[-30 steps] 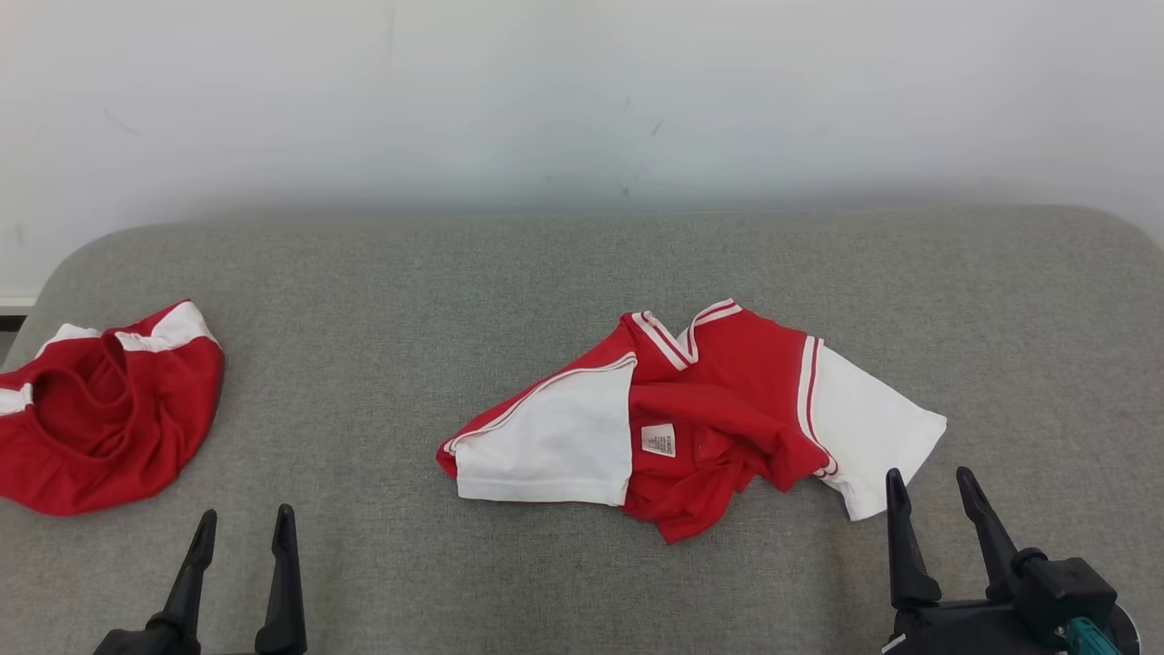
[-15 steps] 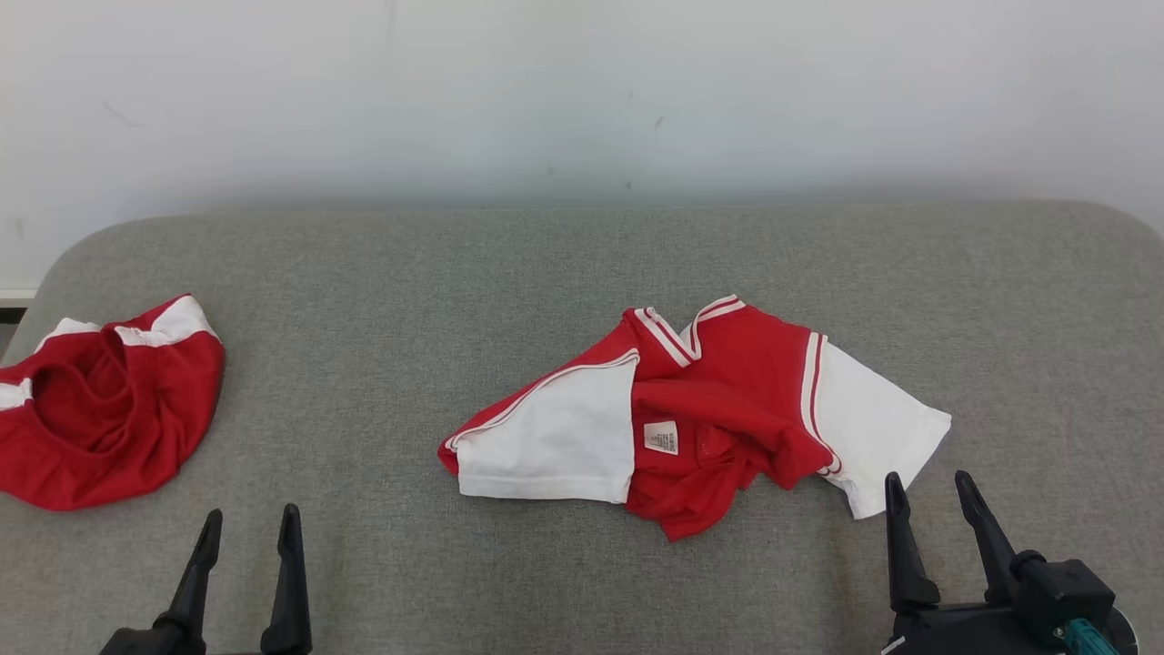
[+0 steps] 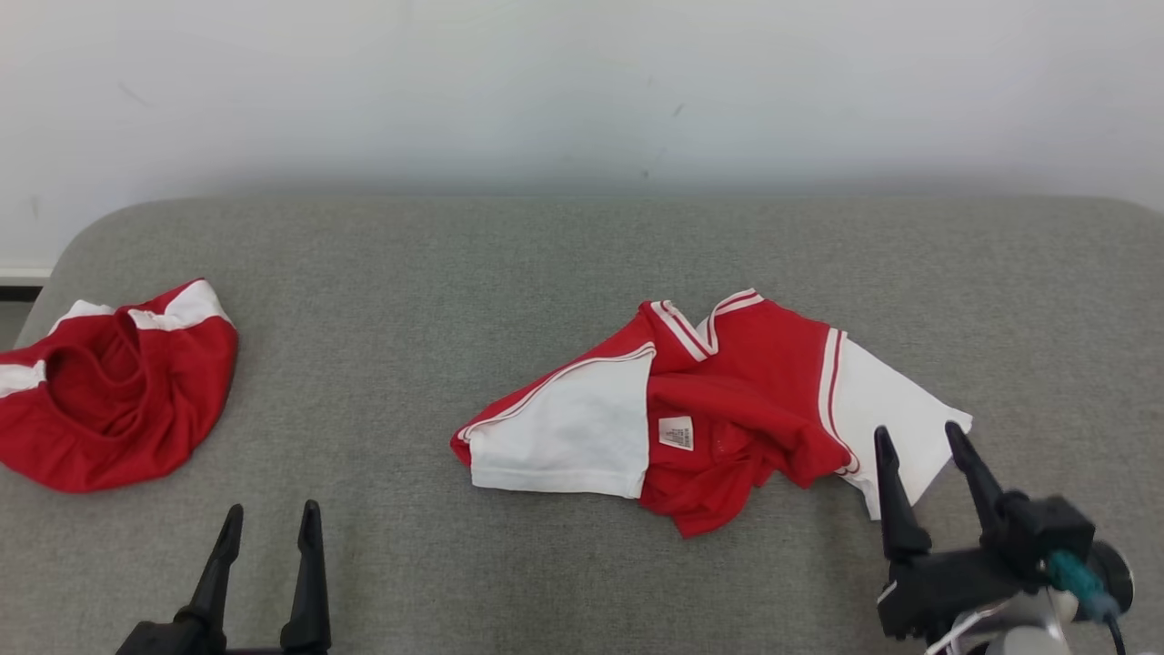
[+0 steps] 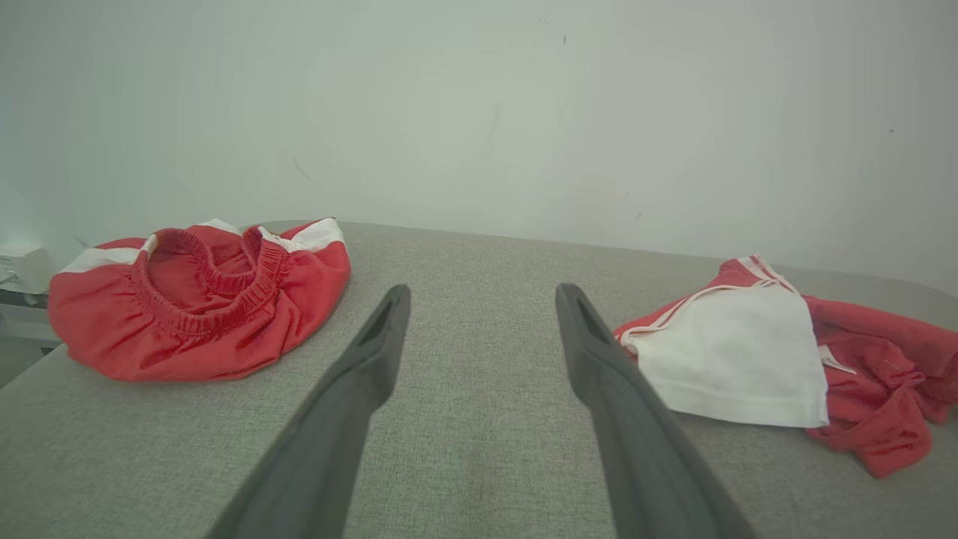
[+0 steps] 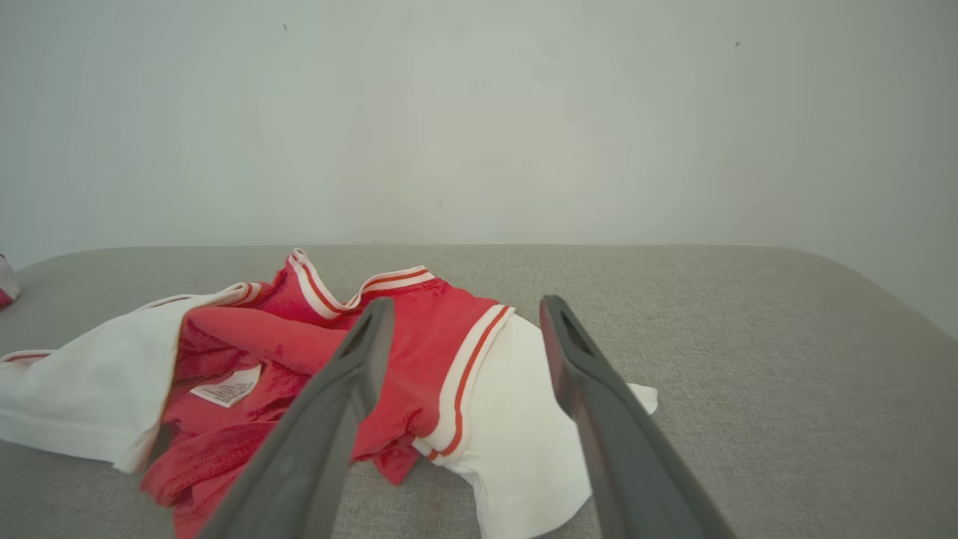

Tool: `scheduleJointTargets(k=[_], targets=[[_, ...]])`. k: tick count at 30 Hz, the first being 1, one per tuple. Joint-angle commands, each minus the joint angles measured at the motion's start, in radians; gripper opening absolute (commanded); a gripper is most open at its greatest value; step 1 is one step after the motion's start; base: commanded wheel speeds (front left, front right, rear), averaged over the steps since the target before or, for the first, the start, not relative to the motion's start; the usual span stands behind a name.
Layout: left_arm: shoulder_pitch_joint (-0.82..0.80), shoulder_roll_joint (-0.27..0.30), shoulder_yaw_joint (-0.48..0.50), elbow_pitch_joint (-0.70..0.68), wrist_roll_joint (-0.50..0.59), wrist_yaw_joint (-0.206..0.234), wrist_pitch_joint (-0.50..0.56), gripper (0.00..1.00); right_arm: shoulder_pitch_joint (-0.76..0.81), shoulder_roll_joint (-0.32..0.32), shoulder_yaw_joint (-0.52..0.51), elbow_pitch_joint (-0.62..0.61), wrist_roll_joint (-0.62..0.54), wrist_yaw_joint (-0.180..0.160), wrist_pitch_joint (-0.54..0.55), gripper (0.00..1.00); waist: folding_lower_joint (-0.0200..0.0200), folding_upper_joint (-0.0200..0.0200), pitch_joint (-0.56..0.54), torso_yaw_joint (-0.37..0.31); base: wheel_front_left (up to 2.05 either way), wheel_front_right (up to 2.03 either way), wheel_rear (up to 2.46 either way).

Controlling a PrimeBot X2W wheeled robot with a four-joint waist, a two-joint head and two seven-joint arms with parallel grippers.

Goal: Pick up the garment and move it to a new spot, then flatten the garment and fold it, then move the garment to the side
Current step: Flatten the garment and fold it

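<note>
Right fingers (image 3: 889, 496): wide, empty, at the white sleeve (image 3: 896, 400) of the shirt (image 3: 746, 364).
Left fingers (image 3: 307, 569): wide, idle.
Risk: I pinch sleeve only — shirt dangles twisted, or drags along the desk (image 3: 546, 255).

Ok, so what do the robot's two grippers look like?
The left gripper and the right gripper each have two long, dark, matte fingers that taper to narrow tips, with a shallow slot near each tip. The right one's fingers join a black blocky body, which carries a teal plug and a thin cable.
</note>
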Motion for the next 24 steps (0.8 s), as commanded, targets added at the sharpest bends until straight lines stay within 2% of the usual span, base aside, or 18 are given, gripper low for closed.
scheduleJointTargets(k=[1, 11, 18, 19, 24], targets=[[-0.016, -0.003, -0.004, 0.003, 0.002, 0.001, -0.003, 1.00, -0.028, -0.019, 0.005, 0.013, 0.000, -0.002, 0.019, 1.00, 0.0000, 0.0000, 0.012, 0.016, 0.00, 0.00, 0.00], [-0.048, -0.024, -0.040, 0.012, -0.002, 0.001, -0.003, 1.00, -0.267, -0.144, 0.037, 0.185, 0.046, -0.002, 0.192, 1.00, 0.0000, 0.0000, 0.068, 0.100, 0.00, 0.00, 0.00], [-0.091, -0.032, -0.063, 0.028, -0.024, 0.001, -0.003, 1.00, -0.424, -0.213, 0.054, 0.357, 0.075, -0.002, 0.239, 1.00, 0.0000, 0.0000, 0.126, 0.157, 0.00, 0.00, 0.00], [-0.091, -0.032, -0.063, 0.028, -0.024, 0.001, -0.003, 1.00, -0.424, -0.213, 0.054, 0.357, 0.075, -0.002, 0.239, 1.00, 0.0000, 0.0000, 0.126, 0.157, 0.00, 0.00, 0.00], [-0.116, -0.037, -0.076, 0.035, -0.033, 0.000, -0.003, 1.00, -0.511, -0.244, 0.066, 0.510, 0.081, -0.002, 0.247, 1.00, 0.0000, 0.0000, 0.153, 0.185, 0.00, 0.00, 0.00]])
